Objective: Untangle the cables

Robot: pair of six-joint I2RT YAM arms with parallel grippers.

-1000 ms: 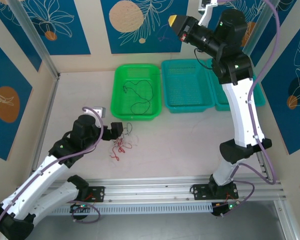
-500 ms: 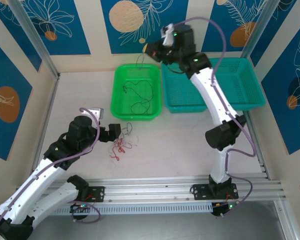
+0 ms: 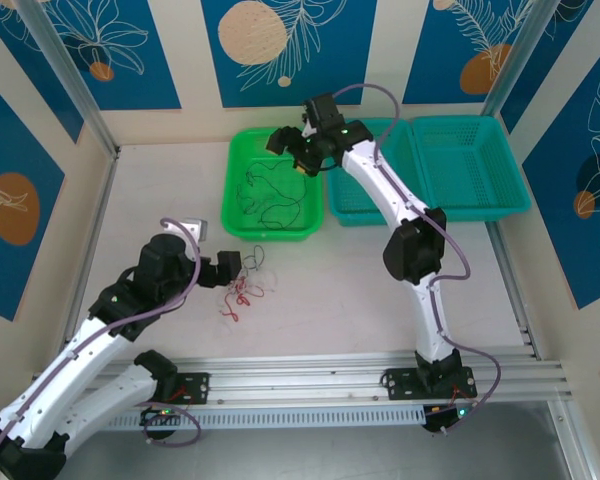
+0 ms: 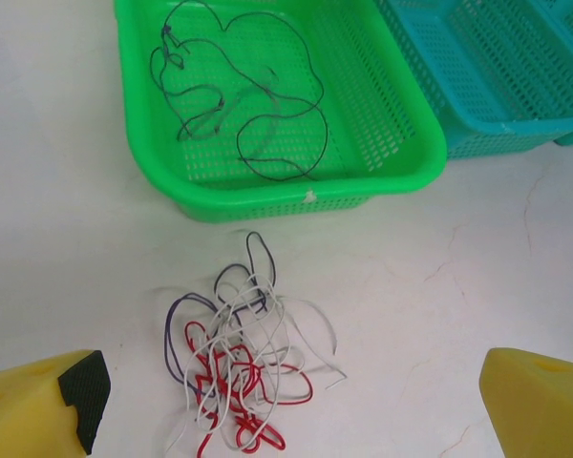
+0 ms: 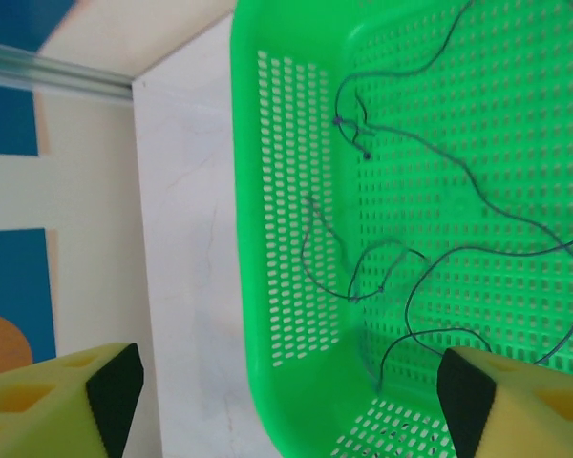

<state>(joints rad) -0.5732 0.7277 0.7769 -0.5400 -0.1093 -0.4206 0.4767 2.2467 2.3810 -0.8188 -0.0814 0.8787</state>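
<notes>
**Left claw (image 3: 230, 265) (image 4: 286, 391) and right claw (image 3: 290, 152) (image 5: 286, 391): both spread wide, both empty**

Seen from above, the pale table (image 3: 360, 290) is walled at 9, 12 and 3 o'clock, with the arm rail along 6 o'clock. Its broad middle, from the centre toward 3 o'clock, lies bare.

Three baskets line the 12 o'clock wall. The green basket (image 3: 230, 190) (image 4: 296, 205) (image 5: 277, 286) touches a teal basket (image 3: 365, 215) at its 3 o'clock side, and a second teal basket (image 3: 510, 200) follows.

The right claw hangs over the green basket's 1 o'clock corner, apart from the wires below it. The left claw hovers high, just beside the tangle at its 9 o'clock.

Two thin dark cables lie in loose, wide loops on the green basket's floor. The remaining cables (image 3: 240, 290) (image 4: 234, 367) rest on the table at 6 o'clock of that basket, close to its rim but clear of it. They form a small knot of red, white and dark strands, with the red bunched at the near end.
</notes>
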